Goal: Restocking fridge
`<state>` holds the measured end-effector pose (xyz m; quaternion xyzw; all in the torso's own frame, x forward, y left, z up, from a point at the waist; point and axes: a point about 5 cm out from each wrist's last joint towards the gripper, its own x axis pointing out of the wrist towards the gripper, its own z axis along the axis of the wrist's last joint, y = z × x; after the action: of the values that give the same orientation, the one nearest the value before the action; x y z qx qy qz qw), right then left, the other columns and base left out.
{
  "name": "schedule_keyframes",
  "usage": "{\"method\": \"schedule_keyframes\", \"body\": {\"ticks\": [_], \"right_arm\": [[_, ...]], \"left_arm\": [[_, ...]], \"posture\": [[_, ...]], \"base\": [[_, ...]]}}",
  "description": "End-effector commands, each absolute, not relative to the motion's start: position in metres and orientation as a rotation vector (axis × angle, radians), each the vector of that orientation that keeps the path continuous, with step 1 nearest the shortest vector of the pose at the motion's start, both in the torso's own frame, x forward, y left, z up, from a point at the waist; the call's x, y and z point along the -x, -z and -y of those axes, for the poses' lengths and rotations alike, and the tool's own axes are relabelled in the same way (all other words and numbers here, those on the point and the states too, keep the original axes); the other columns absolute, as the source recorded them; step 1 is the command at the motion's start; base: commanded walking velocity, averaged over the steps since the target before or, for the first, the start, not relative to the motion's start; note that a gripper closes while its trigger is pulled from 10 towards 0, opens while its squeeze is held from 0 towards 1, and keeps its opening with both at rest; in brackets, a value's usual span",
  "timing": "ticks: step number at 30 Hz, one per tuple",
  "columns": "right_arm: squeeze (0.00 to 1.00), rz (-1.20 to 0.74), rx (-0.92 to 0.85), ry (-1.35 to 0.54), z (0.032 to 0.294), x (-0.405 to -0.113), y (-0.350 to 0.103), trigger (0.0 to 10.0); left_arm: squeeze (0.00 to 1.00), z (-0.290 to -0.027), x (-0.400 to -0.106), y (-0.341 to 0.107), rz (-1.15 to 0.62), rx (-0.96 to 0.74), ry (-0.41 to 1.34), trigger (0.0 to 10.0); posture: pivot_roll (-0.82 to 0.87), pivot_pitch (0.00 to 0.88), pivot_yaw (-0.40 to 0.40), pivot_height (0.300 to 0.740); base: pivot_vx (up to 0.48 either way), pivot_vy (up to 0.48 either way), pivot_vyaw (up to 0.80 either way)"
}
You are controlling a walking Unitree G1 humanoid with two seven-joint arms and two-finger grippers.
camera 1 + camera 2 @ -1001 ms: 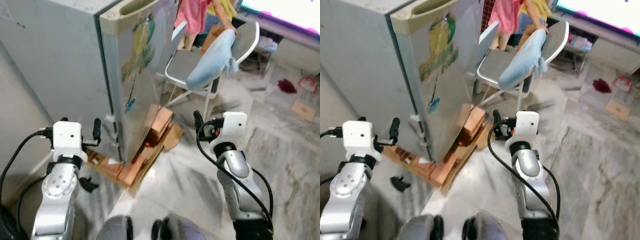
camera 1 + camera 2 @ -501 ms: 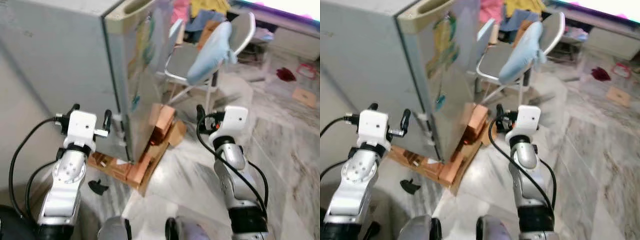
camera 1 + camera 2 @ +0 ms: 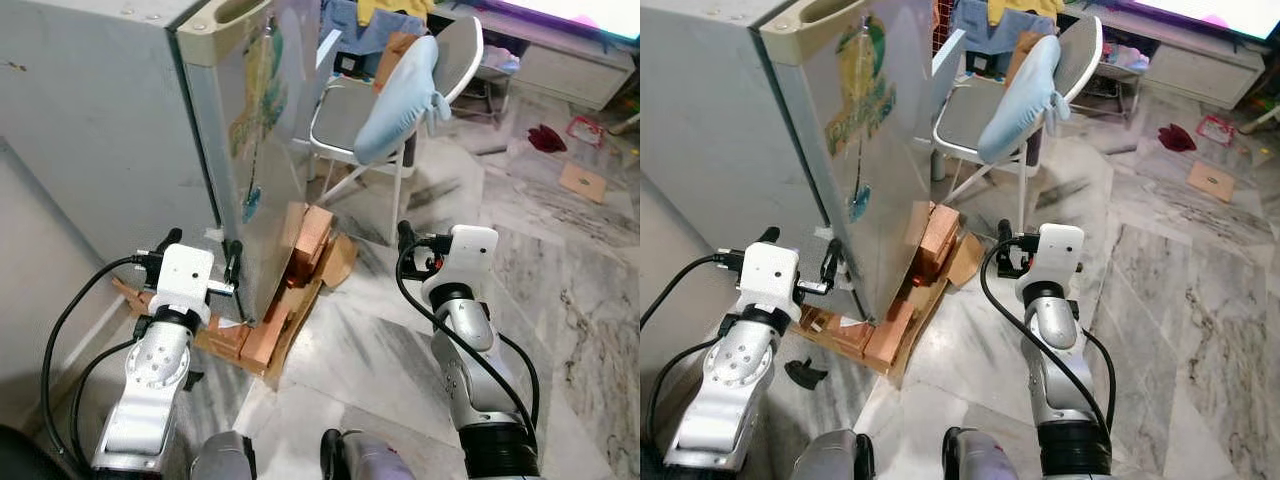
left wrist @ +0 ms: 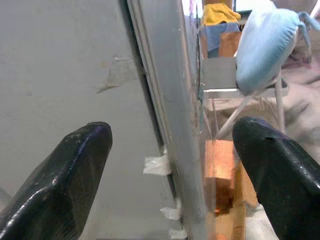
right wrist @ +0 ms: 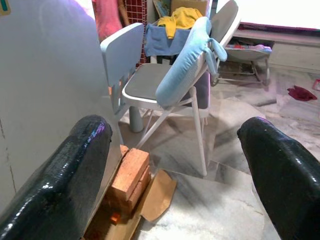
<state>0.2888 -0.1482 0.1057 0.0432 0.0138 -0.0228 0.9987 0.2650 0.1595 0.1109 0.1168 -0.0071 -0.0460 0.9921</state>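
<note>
Fridge (image 3: 130,120) fills the upper left of the frame, grey body, door closed, cream handle recess at the top edge, colourful stickers (image 3: 862,110) down the door face. It stands on a stack of orange bricks (image 3: 305,245) and flattened cardboard (image 3: 340,262), lower centre-left, on the marble floor (image 3: 560,260).

Left end effector (image 3: 200,262), lower left of the frame, sits just beside the fridge's bottom front corner, fingers spread wide, holding nothing. In the left wrist view its black fingers (image 4: 70,170) stand either side of the fridge's door edge (image 4: 172,100), with bits of white tape (image 4: 159,165) on the side panel; cannot tell if a finger touches the fridge.

Right end effector (image 3: 405,240), centre right, hangs over the floor near the cardboard, apart from the fridge. Fingers wide and empty in the right wrist view, one finger (image 5: 65,175) at each side of that picture, bricks and cardboard between them.

Folding chair (image 3: 350,120), upper centre, just behind the fridge door, light blue cushion (image 3: 400,95) draped over its backrest. Clothes (image 5: 180,17), yellow and blue, piled behind the chair. Red cloth (image 3: 545,137) and a brown cardboard piece (image 3: 580,182) lie on the floor at upper right. Small black object (image 3: 805,372) on the floor by the left arm, lower left.
</note>
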Motion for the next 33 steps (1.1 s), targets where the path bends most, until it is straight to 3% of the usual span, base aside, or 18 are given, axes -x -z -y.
{"method": "schedule_keyframes", "body": {"ticks": [1, 12, 20, 28, 33], "right_arm": [[0.00, -0.018, -0.073, 0.046, 0.151, -0.288, -0.110, 10.0], [0.00, -0.034, -0.051, 0.067, 0.158, -0.273, -0.112, 10.0], [0.00, -0.044, -0.032, 0.100, 0.170, -0.266, -0.114, 10.0], [0.00, -0.062, -0.057, 0.082, 0.165, -0.264, -0.113, 10.0], [0.00, -0.074, -0.055, 0.063, 0.165, -0.260, -0.112, 10.0]], "left_arm": [[0.00, -0.156, -0.269, -0.107, -0.020, -0.200, 0.114, 10.0], [0.00, -0.155, -0.327, -0.122, 0.030, -0.183, 0.131, 10.0], [0.00, -0.152, -0.338, -0.122, 0.045, -0.180, 0.132, 10.0], [0.00, -0.156, -0.350, -0.128, 0.076, -0.165, 0.049, 10.0], [0.00, -0.134, -0.352, -0.132, 0.084, -0.101, 0.196, 10.0]], "posture": [[0.09, 0.112, -0.094, 0.740], [0.00, 0.154, -0.086, 0.740], [-0.03, 0.162, -0.086, 0.740], [-0.03, 0.158, -0.090, 0.740], [-0.03, 0.154, -0.094, 0.740]], "base": [[0.000, 0.000, 0.00], [0.000, 0.000, 0.00], [0.000, 0.000, 0.00], [0.000, 0.000, 0.00], [0.000, 0.000, 0.00]]}}
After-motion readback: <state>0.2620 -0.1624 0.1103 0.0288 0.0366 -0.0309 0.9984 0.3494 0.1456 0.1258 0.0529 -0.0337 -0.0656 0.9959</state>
